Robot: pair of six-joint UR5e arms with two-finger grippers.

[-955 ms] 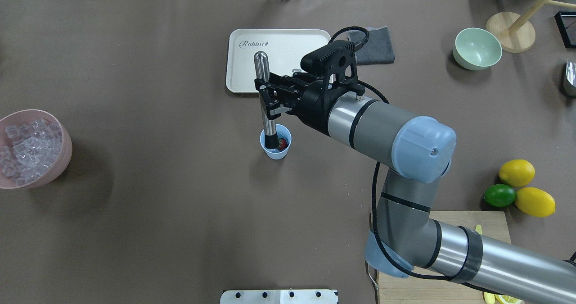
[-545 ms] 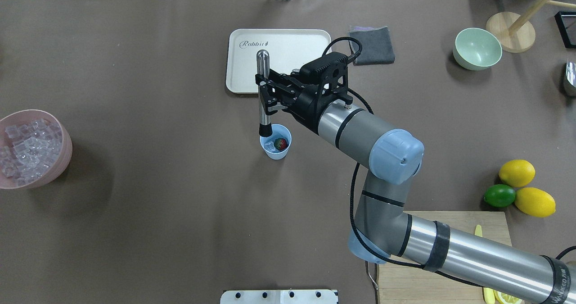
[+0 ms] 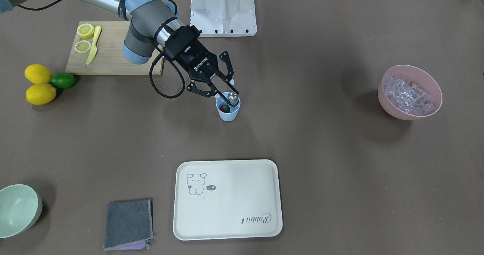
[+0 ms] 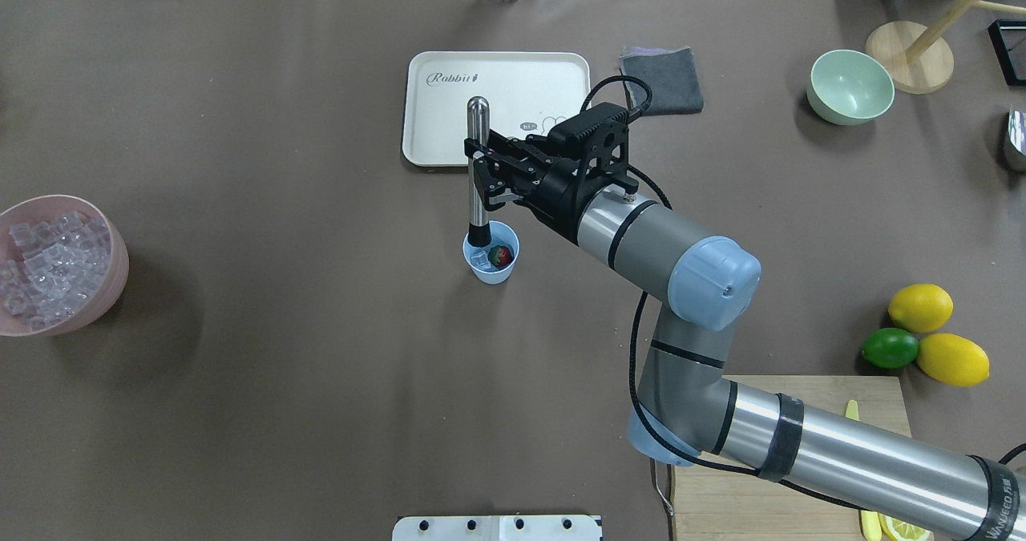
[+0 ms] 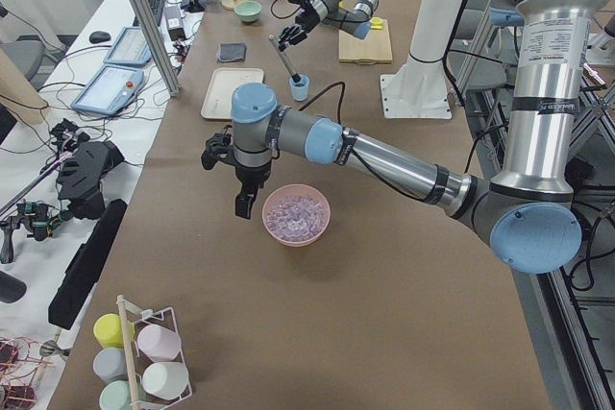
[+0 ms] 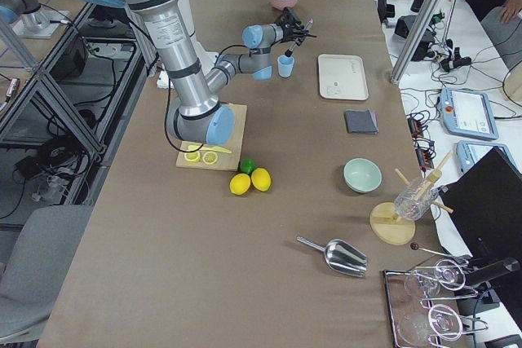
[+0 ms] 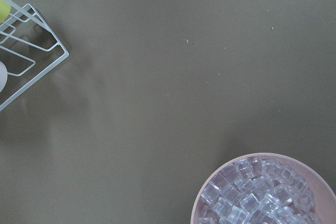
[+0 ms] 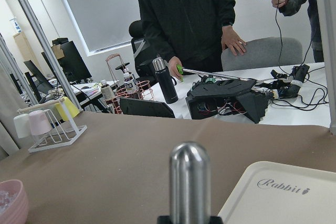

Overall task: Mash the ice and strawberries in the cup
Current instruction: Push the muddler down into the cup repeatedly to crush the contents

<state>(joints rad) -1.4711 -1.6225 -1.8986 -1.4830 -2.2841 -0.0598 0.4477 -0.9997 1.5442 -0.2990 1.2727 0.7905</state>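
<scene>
My right gripper (image 4: pixel 478 177) clamps the muddler (image 4: pixel 478 128), whose shaft slants into the cup (image 4: pixel 493 276) and takes up part of its mouth. Bare table (image 4: pixel 280 325) lies open on the cup's left and near sides. The tray (image 4: pixel 449 124) stands just beyond it; the pink bowl (image 4: pixel 116 284) sits well apart, far left.

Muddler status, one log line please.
right gripper: shut on muddler | tip: at cup mouth | strawberry: looks whole, in cup

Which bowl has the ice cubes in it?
The pink bowl, heaped with clear ice cubes. The pale green bowl is empty.
</scene>
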